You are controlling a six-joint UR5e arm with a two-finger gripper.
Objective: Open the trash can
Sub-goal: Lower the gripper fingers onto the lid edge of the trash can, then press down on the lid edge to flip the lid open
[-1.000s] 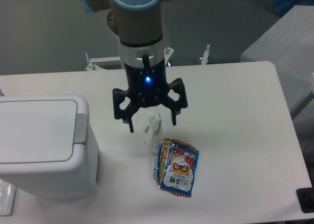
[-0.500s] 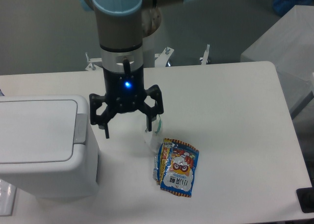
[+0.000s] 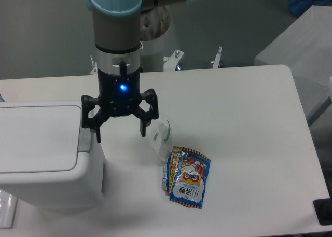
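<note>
Two spread-wide, empty jaws are seen on the gripper [image 3: 120,133], which has been shifted left from above the snack packets [image 3: 188,177] to the trash can [image 3: 44,154] at the table's [image 3: 249,123] left edge; its grey push tab [image 3: 84,138] is judged nearly reached, lid unopened.

Claw [image 3: 120,134] downward, fingers spread wide

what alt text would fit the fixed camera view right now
An open gripper hangs over the right edge of a closed white trash can on a white table. Two snack packets, one white, one blue, lie to the right.
</note>
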